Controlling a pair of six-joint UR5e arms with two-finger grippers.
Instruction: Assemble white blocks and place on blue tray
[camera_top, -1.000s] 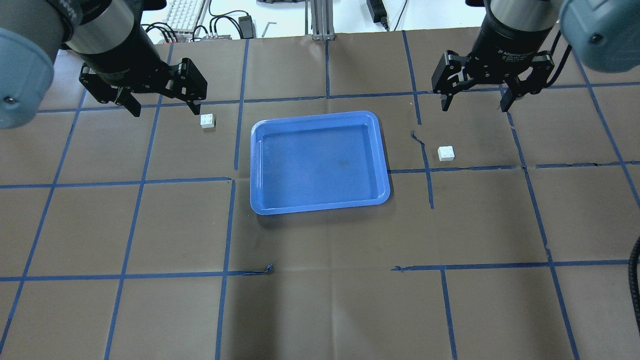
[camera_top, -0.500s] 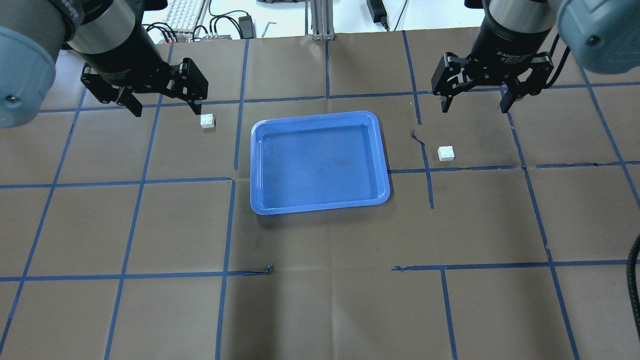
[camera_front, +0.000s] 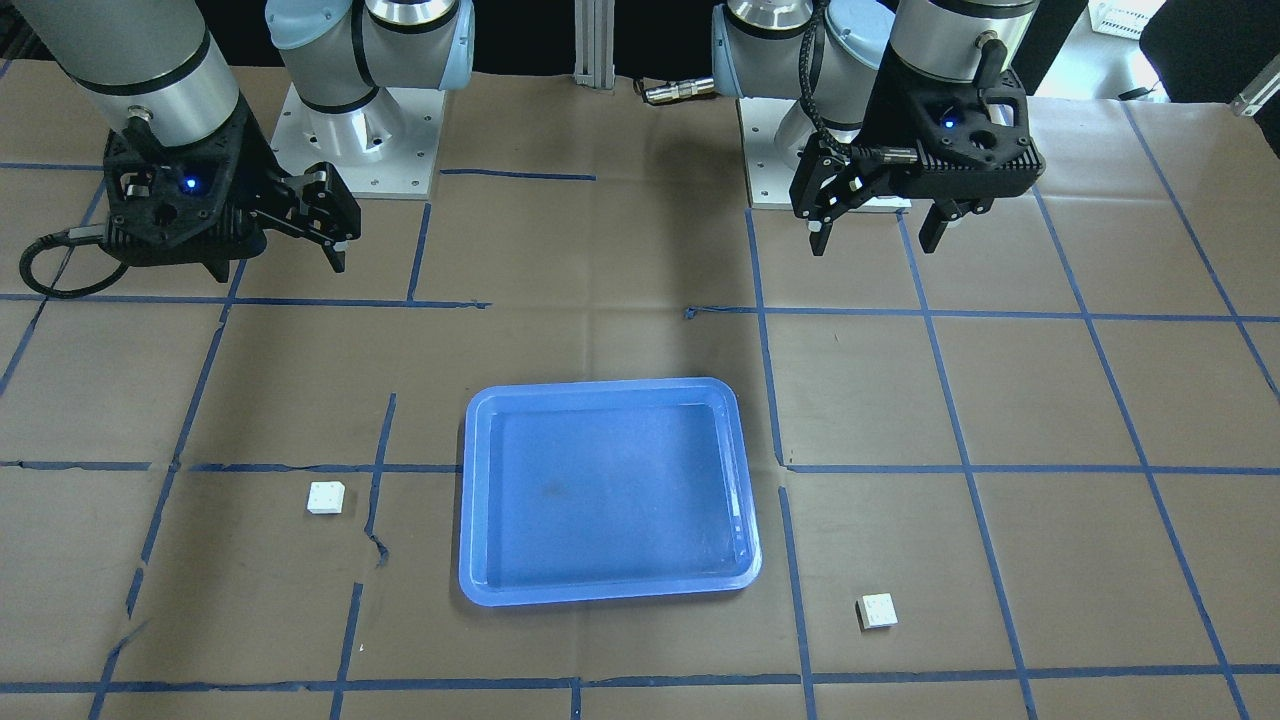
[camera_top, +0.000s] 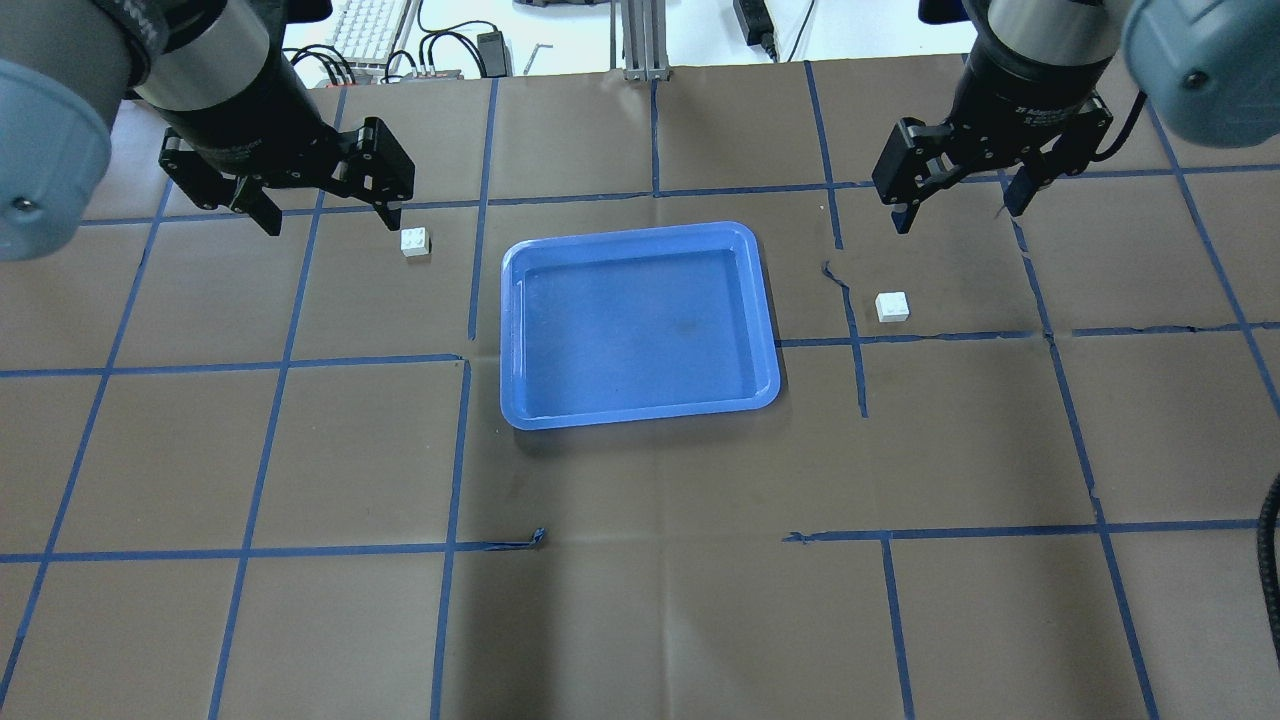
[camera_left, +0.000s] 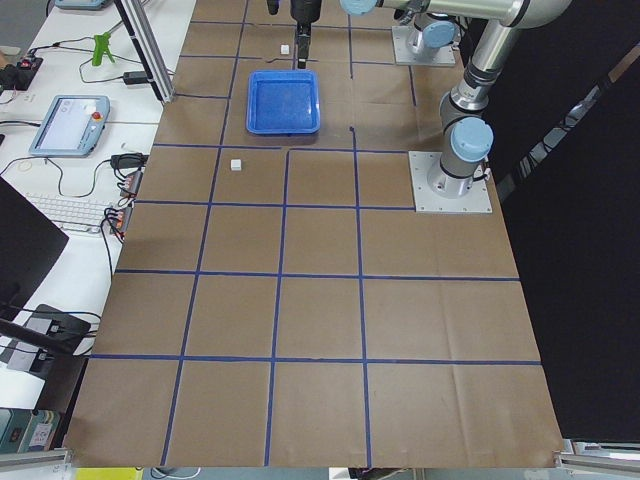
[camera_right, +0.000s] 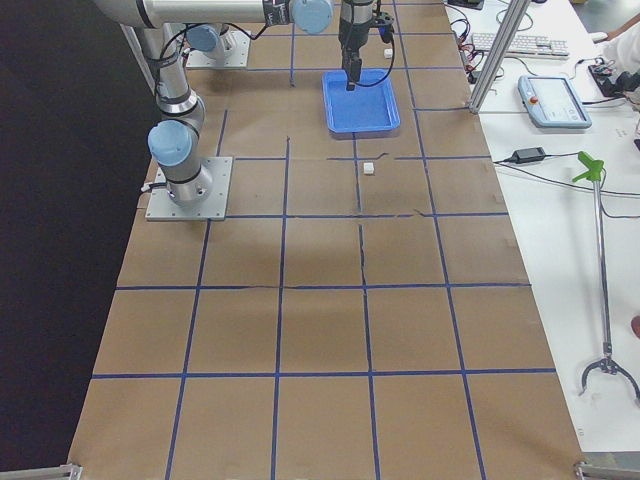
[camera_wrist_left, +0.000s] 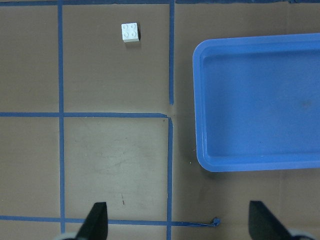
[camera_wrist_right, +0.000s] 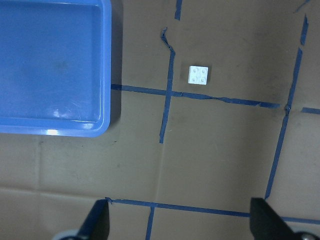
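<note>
Left gripper (camera_top: 331, 218): released, its two fingers spread wide with nothing between them; it hangs above the table (camera_top: 640, 620).
Left white block (camera_top: 415, 242): lies studs up on the brown paper, ahead of the left gripper on the side away from the robot's base, apart from both fingers.
Blue tray (camera_top: 512, 340): lies flat on the table, ahead of both grippers and between them; both blocks are outside it.
Right white block (camera_top: 892, 306): studs up, ahead of the right gripper and toward its tray side, apart from the fingers, just beside a blue tape line (camera_top: 960, 336).
Right gripper (camera_top: 956, 213): released, fingers wide apart, grasping nothing, above the table.
</note>
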